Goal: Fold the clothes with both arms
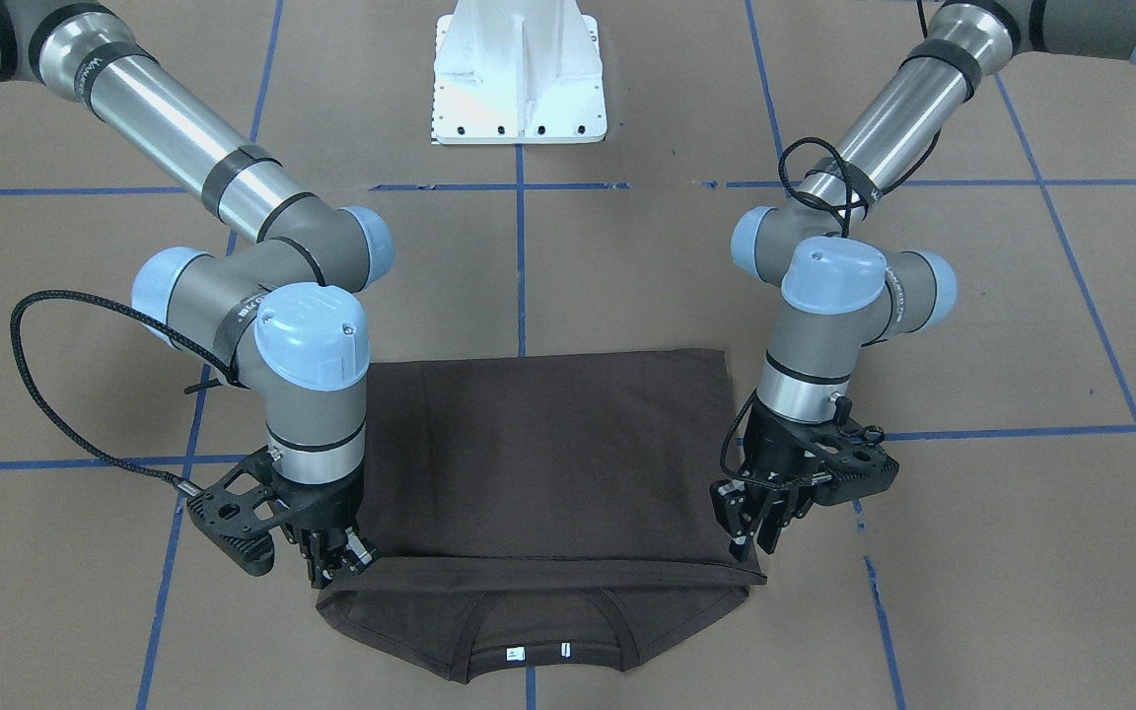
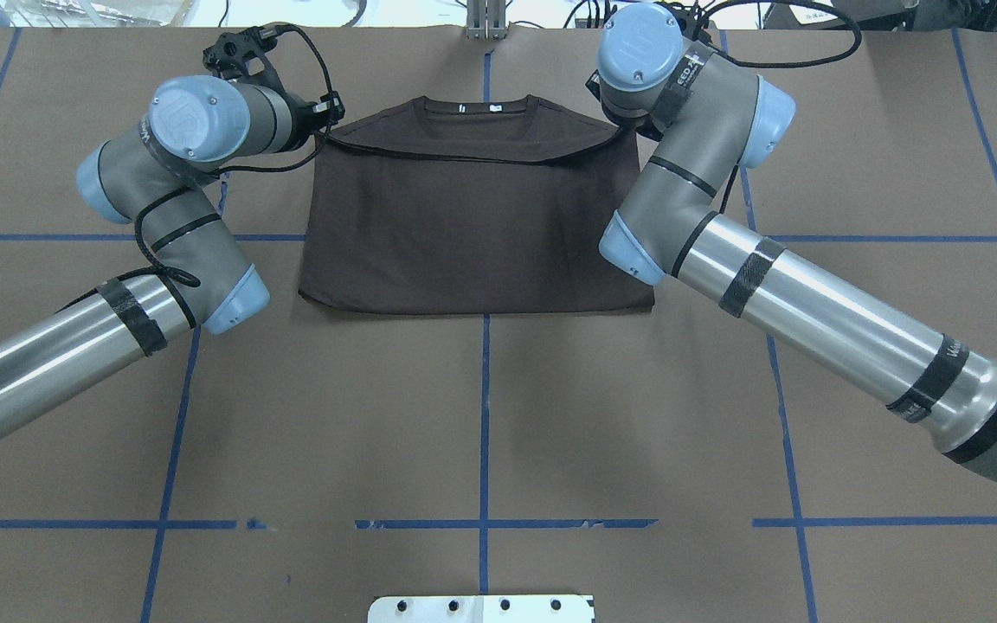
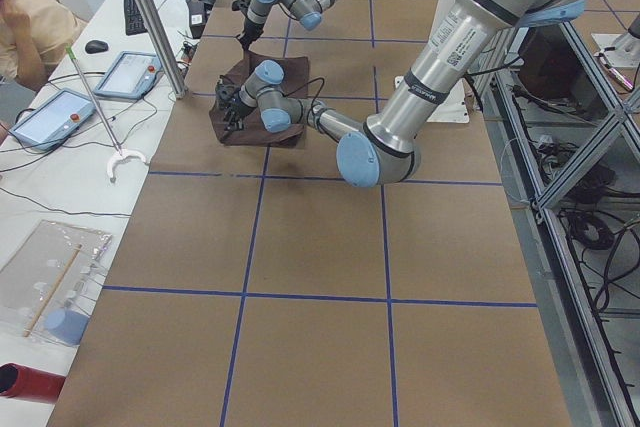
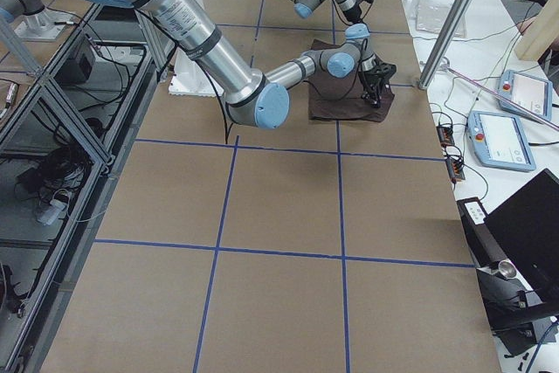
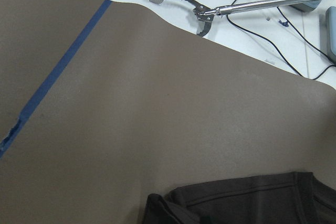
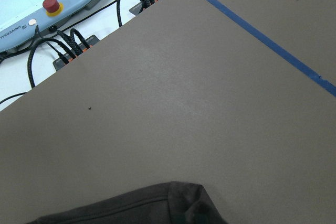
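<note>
A dark brown T-shirt (image 1: 548, 454) lies on a brown table (image 1: 972, 592) marked with blue tape lines (image 1: 520, 266), midway between 2 robot arms and in front of the white base pedestal (image 1: 519, 79). It is doubled over once: the lower half lies over the chest, and its free edge stops short of the ribbed collar (image 1: 540, 662), so the collar and 2 white neck tags (image 1: 515, 653) show. The collar points away from the robot and the fold line faces the robot. The long axis of the folded shape runs side to side, from one gripper to the other. The left gripper (image 1: 753, 540) stands at one corner of the free edge and the right gripper (image 1: 339, 567) at the other. Each points down with its jaws drawn nearly together, and each wrist view shows fabric bunched upward at the corner. Both therefore appear to pinch the top layer, though the fingertips themselves are hard to make out. The fabric looks thin, light and limp, and in the overhead view the free edge bows between the 2 corners. It probably slides and wrinkles easily, so it is best taken at corners or hems, both at once, with the edge kept taut
</note>
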You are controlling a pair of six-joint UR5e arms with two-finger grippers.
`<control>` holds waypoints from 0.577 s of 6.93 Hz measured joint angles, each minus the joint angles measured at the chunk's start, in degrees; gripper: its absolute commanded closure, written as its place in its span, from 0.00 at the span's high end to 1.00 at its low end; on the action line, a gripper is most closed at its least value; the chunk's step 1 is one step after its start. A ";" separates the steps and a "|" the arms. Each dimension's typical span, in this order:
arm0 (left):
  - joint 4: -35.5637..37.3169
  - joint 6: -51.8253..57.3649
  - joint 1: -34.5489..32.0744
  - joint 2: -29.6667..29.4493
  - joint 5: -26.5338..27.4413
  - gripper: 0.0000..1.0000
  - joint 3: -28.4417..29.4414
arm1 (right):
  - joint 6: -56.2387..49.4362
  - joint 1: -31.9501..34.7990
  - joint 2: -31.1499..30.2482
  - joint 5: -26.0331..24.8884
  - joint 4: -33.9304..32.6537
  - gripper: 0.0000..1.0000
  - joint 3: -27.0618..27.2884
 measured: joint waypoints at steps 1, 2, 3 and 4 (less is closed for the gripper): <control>-0.67 -0.85 -0.05 0.53 -0.08 0.43 -1.17 | 0.14 0.01 -3.40 0.97 0.04 0.42 4.83; -1.25 -1.33 -0.09 0.91 -0.11 0.43 -1.89 | 0.26 -0.20 -7.18 1.82 0.05 0.43 9.36; -2.44 -1.54 -0.10 1.43 -0.12 0.43 -2.18 | 0.64 -1.18 -10.46 2.34 0.05 0.44 13.31; -5.00 -1.60 -0.12 2.10 -0.15 0.43 -2.24 | 1.76 -3.47 -14.35 2.87 0.01 0.47 18.40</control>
